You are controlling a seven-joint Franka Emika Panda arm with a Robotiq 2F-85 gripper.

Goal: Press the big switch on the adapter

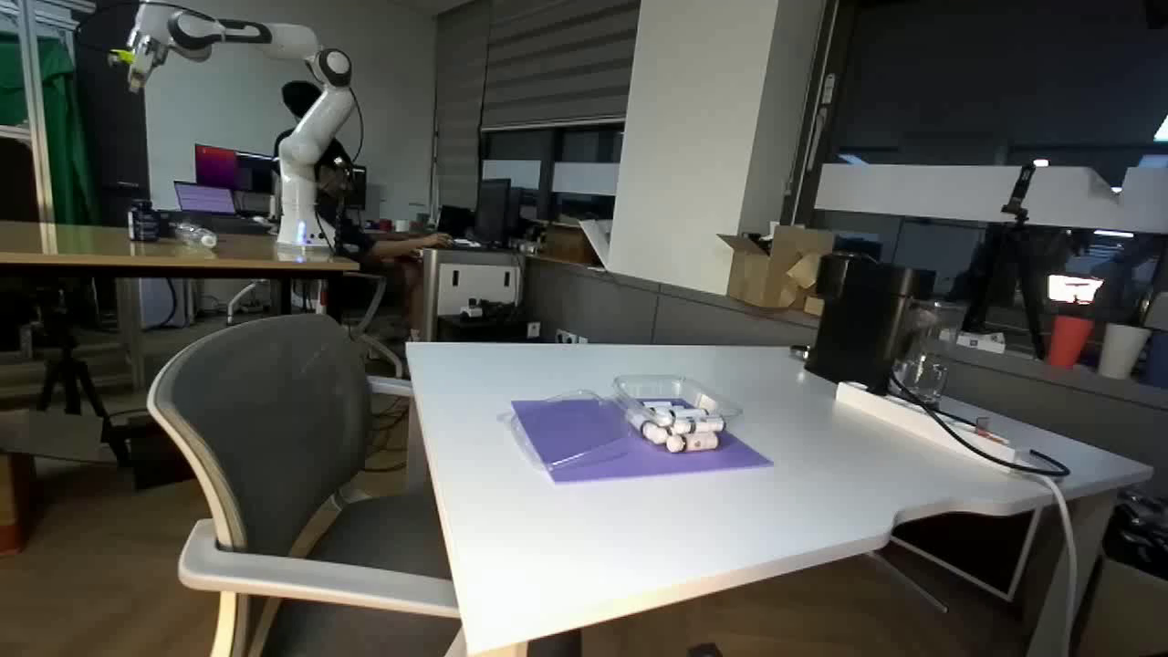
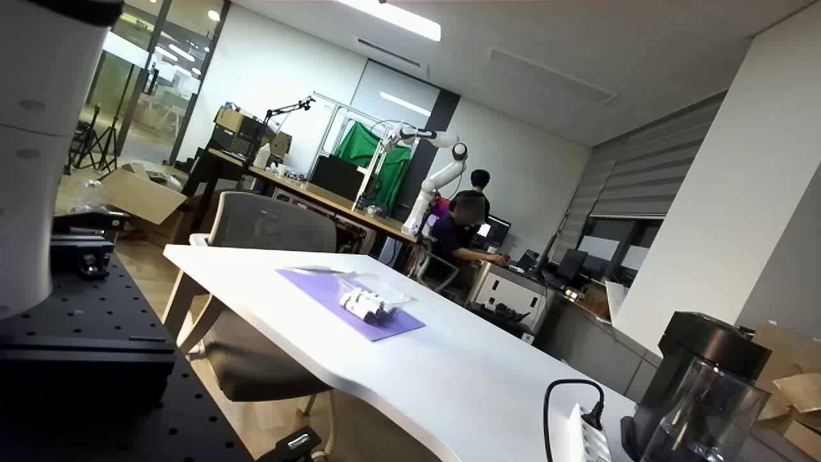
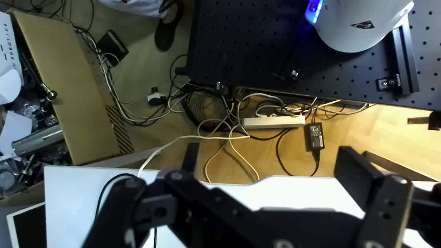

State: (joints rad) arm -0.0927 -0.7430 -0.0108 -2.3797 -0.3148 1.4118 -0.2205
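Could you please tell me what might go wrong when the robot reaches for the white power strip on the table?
The black cable looping near the power strip could snag the gripper. The black machine and clear container stand close by, so a sideways approach might bump them. The gripper is open, so a press might land unevenly.

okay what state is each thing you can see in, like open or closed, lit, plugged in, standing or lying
Hand: open wide
Power strip: on or off, cannot tell
Black plug: seated in the power strip
Clear tray: open
White cylinders: lying on their sides
Laptop: open, screen lit
Robot base light: lit blue
Window blind: partly lowered
Cardboard box in the wrist view: open
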